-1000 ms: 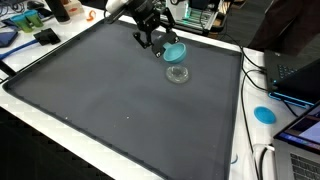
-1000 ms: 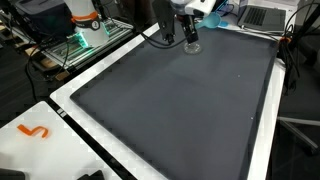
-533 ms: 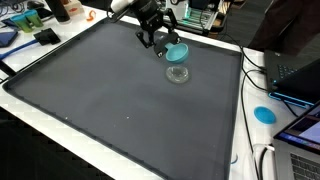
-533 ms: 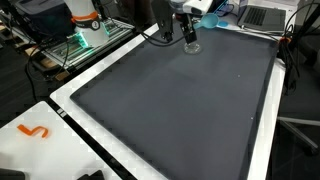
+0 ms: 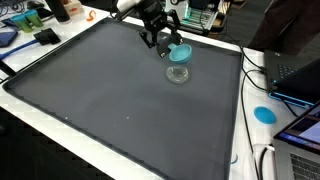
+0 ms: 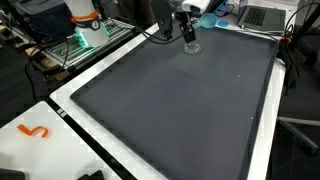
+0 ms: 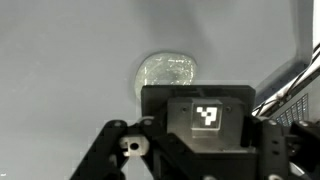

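Judging from the exterior view, I have the blue scoop [image 5: 178,51] lifted off the counter and not yet set down. My end effector [image 5: 166,44] is closed about halfway on its edge and holds it tilted just above the clear round dish [image 5: 178,74]. That dish rests on the dark mat [image 5: 110,100], apart from the scoop.

Even overhead light, faint sheen on the dark grey mat [image 5: 120,100]; wrist view washed-out, clear round dish [image 7: 166,72] glinting.
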`<act>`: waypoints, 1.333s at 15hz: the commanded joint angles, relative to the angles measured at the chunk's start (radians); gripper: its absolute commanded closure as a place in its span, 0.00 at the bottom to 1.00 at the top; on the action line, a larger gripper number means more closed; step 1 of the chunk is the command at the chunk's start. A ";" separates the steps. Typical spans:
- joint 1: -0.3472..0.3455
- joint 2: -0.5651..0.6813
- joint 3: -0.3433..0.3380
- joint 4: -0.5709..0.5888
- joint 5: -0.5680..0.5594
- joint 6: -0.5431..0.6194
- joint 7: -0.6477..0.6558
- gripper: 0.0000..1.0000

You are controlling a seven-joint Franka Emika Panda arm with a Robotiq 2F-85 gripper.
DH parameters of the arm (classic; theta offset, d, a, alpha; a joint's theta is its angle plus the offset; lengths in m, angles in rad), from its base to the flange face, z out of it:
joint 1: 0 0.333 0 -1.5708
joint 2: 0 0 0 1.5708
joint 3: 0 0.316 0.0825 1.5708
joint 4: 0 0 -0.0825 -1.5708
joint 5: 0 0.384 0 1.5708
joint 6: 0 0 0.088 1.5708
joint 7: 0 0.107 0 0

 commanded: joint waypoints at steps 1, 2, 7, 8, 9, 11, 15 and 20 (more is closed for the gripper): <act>0.030 -0.039 -0.014 -0.044 -0.030 0.039 0.034 0.69; 0.034 -0.040 -0.014 -0.046 -0.038 0.046 0.044 0.69; 0.053 -0.052 -0.014 -0.054 -0.123 0.068 0.125 0.69; 0.057 -0.056 -0.013 -0.055 -0.149 0.071 0.149 0.69; 0.061 -0.060 -0.013 -0.056 -0.180 0.071 0.177 0.69; 0.068 -0.067 -0.011 -0.053 -0.240 0.064 0.231 0.69; 0.087 -0.090 -0.010 -0.047 -0.371 0.045 0.346 0.69; 0.112 -0.126 -0.006 -0.038 -0.517 0.009 0.471 0.69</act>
